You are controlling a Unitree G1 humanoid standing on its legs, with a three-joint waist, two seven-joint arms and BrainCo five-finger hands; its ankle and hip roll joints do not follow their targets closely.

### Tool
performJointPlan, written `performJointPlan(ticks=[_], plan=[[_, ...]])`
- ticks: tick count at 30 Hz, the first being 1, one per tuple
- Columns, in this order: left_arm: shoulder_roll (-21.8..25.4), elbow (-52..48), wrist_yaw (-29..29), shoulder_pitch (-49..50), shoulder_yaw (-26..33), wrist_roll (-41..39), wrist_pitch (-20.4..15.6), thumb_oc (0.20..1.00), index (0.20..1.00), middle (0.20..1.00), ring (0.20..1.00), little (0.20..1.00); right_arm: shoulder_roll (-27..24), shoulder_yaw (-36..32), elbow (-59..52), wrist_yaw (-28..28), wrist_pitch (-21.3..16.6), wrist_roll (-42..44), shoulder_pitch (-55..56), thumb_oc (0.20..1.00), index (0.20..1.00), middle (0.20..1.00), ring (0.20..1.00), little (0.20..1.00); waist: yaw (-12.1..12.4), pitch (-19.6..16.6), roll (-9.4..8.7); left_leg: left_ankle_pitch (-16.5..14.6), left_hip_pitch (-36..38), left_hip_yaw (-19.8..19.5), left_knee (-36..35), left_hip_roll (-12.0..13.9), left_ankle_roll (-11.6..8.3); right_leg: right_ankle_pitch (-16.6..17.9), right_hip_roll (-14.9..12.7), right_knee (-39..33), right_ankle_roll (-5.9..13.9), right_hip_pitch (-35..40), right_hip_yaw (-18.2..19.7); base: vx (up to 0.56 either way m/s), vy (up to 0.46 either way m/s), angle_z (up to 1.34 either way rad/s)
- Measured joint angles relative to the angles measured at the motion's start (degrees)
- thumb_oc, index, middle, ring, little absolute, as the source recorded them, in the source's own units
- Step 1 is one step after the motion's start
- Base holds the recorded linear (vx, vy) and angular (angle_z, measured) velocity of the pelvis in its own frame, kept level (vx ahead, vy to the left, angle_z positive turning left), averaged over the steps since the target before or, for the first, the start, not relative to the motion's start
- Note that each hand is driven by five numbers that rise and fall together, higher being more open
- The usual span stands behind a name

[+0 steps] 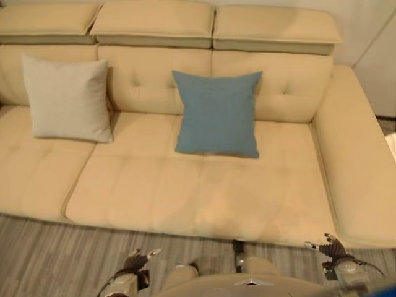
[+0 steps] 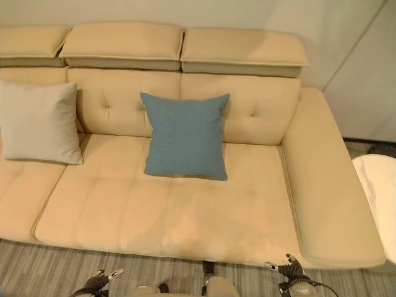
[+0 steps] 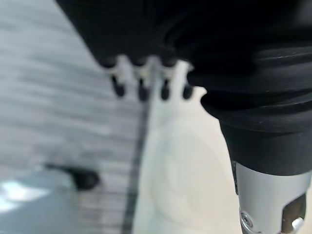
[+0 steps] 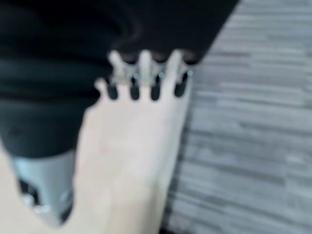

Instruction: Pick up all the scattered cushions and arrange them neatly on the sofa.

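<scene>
A blue cushion [image 1: 217,113] stands upright against the backrest in the middle of the beige sofa [image 1: 198,192]. A pale grey cushion [image 1: 67,98] leans against the backrest further left. My left hand [image 1: 137,260] hangs low over the floor in front of the sofa's front edge, fingers relaxed and holding nothing. My right hand [image 1: 332,246] hangs low at the right, near the sofa's front right corner, also open and empty. In the wrist views the left fingertips [image 3: 141,90] and right fingertips [image 4: 134,90] point out straight.
The sofa's chaise arm [image 1: 356,167] runs along the right side. A grey striped floor [image 1: 55,257] lies in front of the sofa. A white round table edge [image 2: 377,185] shows at far right.
</scene>
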Motion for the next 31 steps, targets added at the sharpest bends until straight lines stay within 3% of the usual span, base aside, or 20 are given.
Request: performJointPlan(ticks=[3,5,6,8,10,11,12,14,15,16,18,20,22,23,24,31], plan=[[-0.17,0.04,-0.05,-0.81,-2.41,1.16,0.70,1.000,1.000,1.000,1.000,1.000,1.38,0.27,0.97,0.08,0.69,-0.04,-1.36,1.000,1.000,1.000,1.000,1.000,0.28,0.57,-1.98,1.58,1.27,0.90,-2.98,-3.16,4.86,2.76,-2.69,0.00,4.40,-1.92,3.89,-0.14,0.043,-0.68],[-0.15,0.01,-0.02,-0.87,-2.40,1.60,0.67,1.000,1.000,1.000,1.000,1.000,1.77,0.32,1.23,0.01,1.28,-0.04,-1.08,1.000,1.000,1.000,1.000,1.000,-0.30,0.92,-2.67,2.90,1.23,2.42,-3.88,-4.46,6.41,-0.44,-4.63,0.11,8.36,-2.43,2.96,-0.35,0.040,-0.39],[0.02,0.03,0.01,-0.94,-2.35,1.67,0.69,1.000,1.000,1.000,1.000,1.000,2.23,0.85,2.21,-0.03,1.57,-0.04,-0.44,1.000,1.000,1.000,1.000,1.000,-0.53,1.30,-2.39,4.71,0.35,3.36,-3.26,-4.23,8.06,-3.61,-4.63,4.12,9.53,-3.40,1.95,-0.47,0.055,-0.09],[0.76,-0.58,0.02,-1.11,-2.91,2.18,0.77,1.000,1.000,1.000,1.000,1.000,3.46,1.59,5.50,0.09,2.59,-0.05,-1.23,1.000,1.000,1.000,1.000,1.000,1.45,1.64,-0.56,7.40,-2.11,4.68,-3.66,-1.15,7.90,-10.18,-1.89,25.92,7.45,-10.19,-0.26,-0.26,0.006,-0.20],[0.88,-0.40,0.04,-0.43,-3.06,2.25,1.18,1.000,1.000,1.000,1.000,1.000,3.28,1.31,5.56,0.07,2.58,-0.18,-1.38,1.000,1.000,1.000,1.000,1.000,2.63,2.71,1.49,8.65,-2.76,4.84,-3.81,0.97,7.71,-14.69,-1.85,34.20,7.48,-8.22,-3.64,-0.10,-0.070,-0.32],[0.95,-0.03,0.05,0.20,-2.95,2.37,1.38,1.000,1.000,1.000,1.000,1.000,3.19,1.21,5.47,0.05,2.55,-0.60,-1.06,1.000,1.000,1.000,1.000,1.000,3.43,2.68,1.97,8.92,-2.70,5.23,-3.92,1.45,7.50,-16.45,-2.44,34.71,7.76,-4.69,-3.28,-0.02,-0.119,-0.24],[1.06,0.32,0.06,0.79,-2.83,2.70,1.69,1.000,1.000,1.000,1.000,1.000,3.20,1.21,5.39,0.05,2.52,-0.67,-0.61,1.000,1.000,1.000,1.000,1.000,3.59,2.45,2.09,8.84,-2.69,5.04,-4.19,1.59,7.29,-17.36,-3.14,33.06,7.67,-1.31,-3.25,-0.02,-0.132,-0.24],[1.81,0.56,0.61,3.04,-2.09,3.43,2.00,1.000,1.000,1.000,1.000,1.000,4.23,0.72,4.47,0.02,2.43,-0.66,0.13,1.000,1.000,1.000,1.000,1.000,4.86,1.36,0.77,9.86,-2.86,5.18,-6.04,1.38,4.30,-19.03,-4.04,17.78,8.12,8.20,-3.07,0.00,-0.117,-0.20],[2.48,0.58,1.27,4.19,-0.60,3.42,2.10,1.000,1.000,1.000,1.000,1.000,5.27,0.72,4.52,0.07,2.41,-0.66,0.03,1.000,1.000,1.000,1.000,1.000,5.02,0.45,-0.77,10.92,-3.20,5.53,-7.65,1.19,2.78,-19.56,-3.97,9.64,6.63,11.62,-3.33,0.02,-0.121,-0.12],[1.75,0.77,1.87,4.70,0.08,3.41,2.33,1.000,1.000,1.000,1.000,1.000,5.26,0.62,4.53,0.02,2.40,-0.66,0.19,1.000,1.000,1.000,1.000,1.000,4.74,-0.19,0.18,11.79,-3.54,5.19,-9.27,2.31,1.58,-17.42,-2.48,4.40,4.98,13.47,-3.47,0.01,-0.101,0.04],[1.07,0.73,2.10,5.19,0.10,3.42,2.29,1.000,1.000,1.000,1.000,1.000,5.01,0.52,4.90,0.02,2.50,-0.65,1.05,1.000,1.000,1.000,1.000,1.000,4.54,-0.85,0.65,11.33,-4.60,4.30,-9.64,3.76,0.26,-15.20,-0.68,1.70,3.25,13.71,-3.41,0.01,-0.096,0.19],[0.61,0.83,2.11,5.93,0.02,3.44,2.36,1.000,1.000,1.000,1.000,1.000,4.96,0.09,5.30,0.04,2.89,-0.55,2.64,1.000,1.000,1.000,1.000,1.000,4.65,-2.38,-0.19,10.00,-4.60,4.33,-9.43,4.33,-1.65,-13.47,0.02,-0.40,1.11,14.08,-3.47,-0.01,-0.064,-0.04],[0.03,1.53,2.03,6.62,-0.04,3.87,2.65,1.000,1.000,1.000,1.000,1.000,4.01,0.23,5.37,0.01,3.01,-0.39,4.13,1.000,1.000,1.000,1.000,1.000,4.07,-3.73,-1.07,9.50,-4.64,4.34,-3.93,2.66,-1.23,-12.80,-0.52,-0.39,0.11,13.88,-3.43,-0.02,-0.053,-0.17],[-0.14,1.72,2.03,7.03,-0.04,3.88,2.68,1.000,1.000,1.000,1.000,1.000,3.45,0.23,5.41,0.02,3.03,-0.39,4.75,1.000,1.000,1.000,1.000,1.000,3.83,-4.56,-0.03,8.88,-4.39,4.32,-4.57,2.88,0.02,-12.72,0.43,-0.38,0.34,13.60,-3.49,-0.02,-0.024,0.10],[0.13,1.73,2.09,6.63,-0.01,3.88,2.82,1.000,1.000,1.000,1.000,1.000,3.67,0.22,5.61,0.08,3.19,-0.39,4.98,1.000,1.000,1.000,1.000,1.000,3.33,-4.96,0.05,10.32,-3.73,4.31,-6.25,3.04,0.98,-12.35,0.58,-0.36,0.97,13.46,-3.53,-0.03,-0.032,0.03],[0.25,1.73,2.03,5.70,-0.03,3.92,3.00,1.000,1.000,1.000,1.000,1.000,3.94,0.05,5.36,0.08,3.03,-0.04,4.24,1.000,1.000,1.000,1.000,1.000,3.25,-4.78,-0.05,11.49,-2.24,4.36,-9.17,2.80,1.11,-12.34,0.14,-0.37,1.57,13.43,-3.35,0.00,-0.004,0.00]])
